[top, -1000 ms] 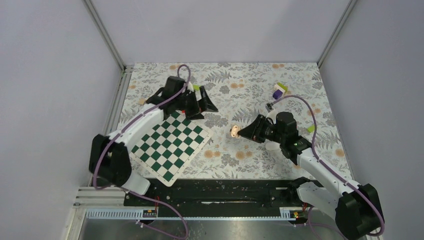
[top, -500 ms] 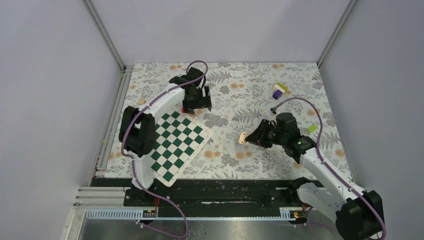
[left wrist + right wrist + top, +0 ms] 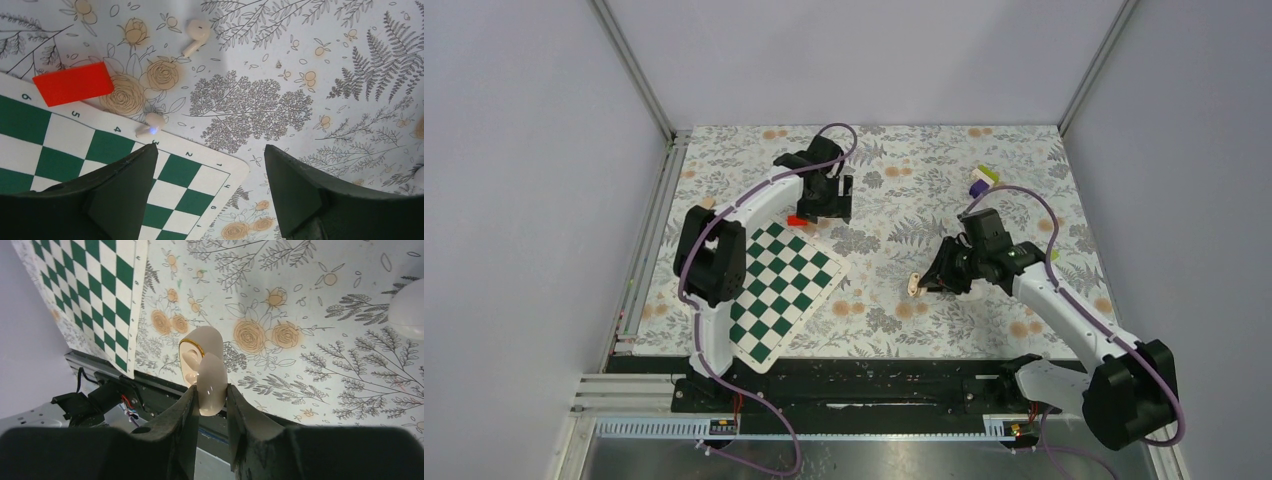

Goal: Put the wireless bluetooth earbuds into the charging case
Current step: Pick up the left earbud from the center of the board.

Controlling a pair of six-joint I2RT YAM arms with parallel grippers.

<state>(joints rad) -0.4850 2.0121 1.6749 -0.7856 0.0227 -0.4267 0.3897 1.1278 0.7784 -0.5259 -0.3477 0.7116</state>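
My right gripper (image 3: 211,390) is shut on the charging case (image 3: 205,367), a small white rounded case, open with a tan inside. It holds the case above the floral table, right of centre in the top view (image 3: 914,284). My left gripper (image 3: 210,150) is open and empty above the far corner of the chessboard mat (image 3: 65,150). One white earbud (image 3: 151,124) lies at the mat's edge just beyond the left finger. A second white earbud (image 3: 196,34) lies farther off on the floral cloth. The top view does not show the earbuds under the left gripper (image 3: 826,205).
A red flat block (image 3: 73,83) lies beside the mat, also seen in the top view (image 3: 796,219). A purple, green and white block pile (image 3: 982,181) sits at the back right. A small green piece (image 3: 1049,256) lies right of the right arm. Grey walls enclose the table.
The left arm stretched out and its gripper turned down over the mat's far corner. The right gripper carried the case a little nearer and to the right and tilted it.
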